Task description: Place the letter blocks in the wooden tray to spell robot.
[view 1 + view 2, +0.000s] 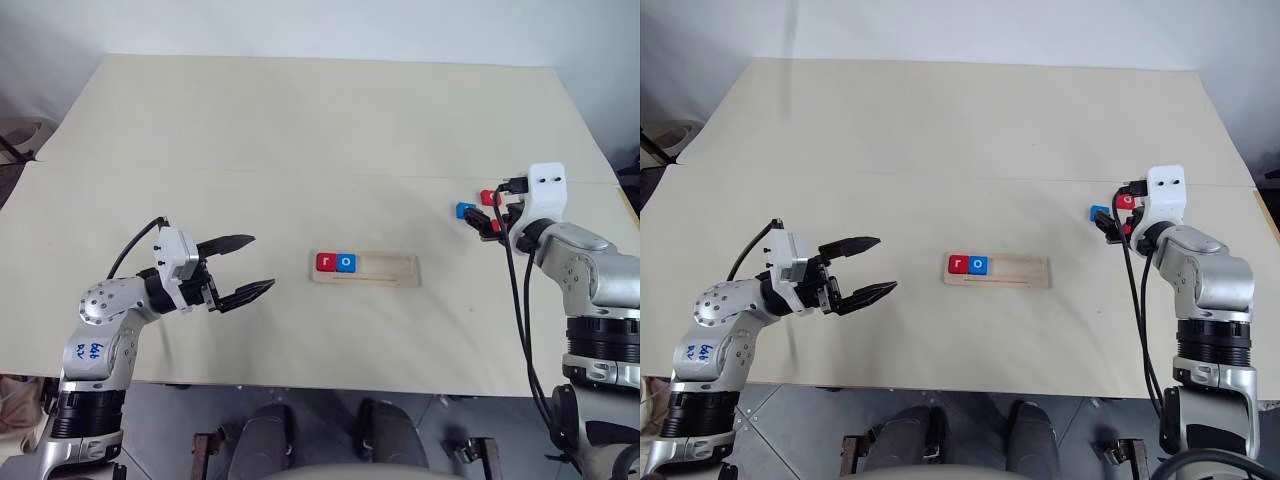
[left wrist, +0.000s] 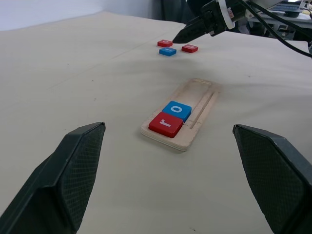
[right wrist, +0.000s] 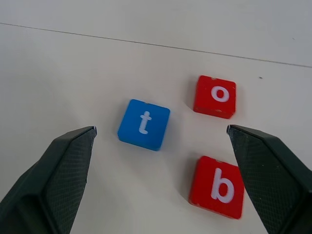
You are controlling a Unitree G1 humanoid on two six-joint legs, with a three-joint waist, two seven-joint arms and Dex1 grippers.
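The wooden tray (image 1: 390, 268) lies at the table's middle. In its left end sit two letter blocks side by side, a red "r" (image 1: 326, 262) and a blue "o" (image 1: 346, 263). Three more blocks lie loose at the right: a blue "t" (image 3: 144, 124), a red "o" (image 3: 215, 96) and a red "b" (image 3: 218, 186). My right gripper (image 3: 161, 129) hovers over this group, open, with nothing held. To the left of the tray, my left gripper (image 1: 260, 262) points toward it and is open and empty.
The pale table (image 1: 300, 120) has a thin seam (image 1: 300, 172) running across it behind the tray. Its front edge is close to both arms. A black cable (image 1: 520, 300) hangs along the right arm.
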